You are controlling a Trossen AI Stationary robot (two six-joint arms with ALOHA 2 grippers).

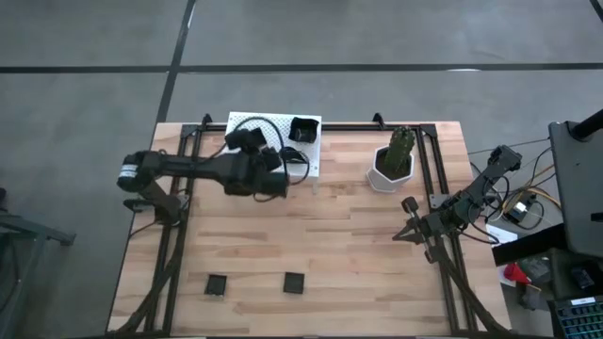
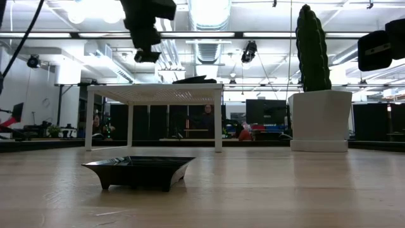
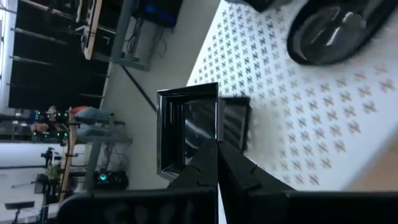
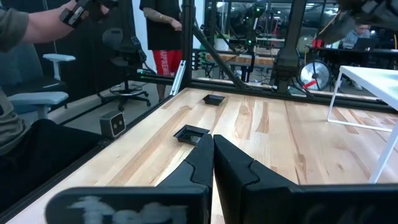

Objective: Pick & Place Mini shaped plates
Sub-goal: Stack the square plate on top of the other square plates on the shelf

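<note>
Over white rack [image 1: 247, 123] | left tool [image 3: 217, 144] clamped on square plate [image 3: 180, 134] | right tool [image 4: 212, 140] together, empty

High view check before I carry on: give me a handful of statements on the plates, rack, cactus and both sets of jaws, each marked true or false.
1. Two small black plates lie on the bare wood near the table's front edge, one left of the other. True.
2. The left gripper hangs over the white rack with its jaws wide open. False: it is over the rack, but the jaws are shut.
3. A black square plate sits on the rack's top. True.
4. The cactus pot stands on the rack. False: it stands on the wood beside the rack, on the right arm's side.
5. The right gripper holds a plate. False: its jaws are shut on nothing, near the table's right side.
</note>
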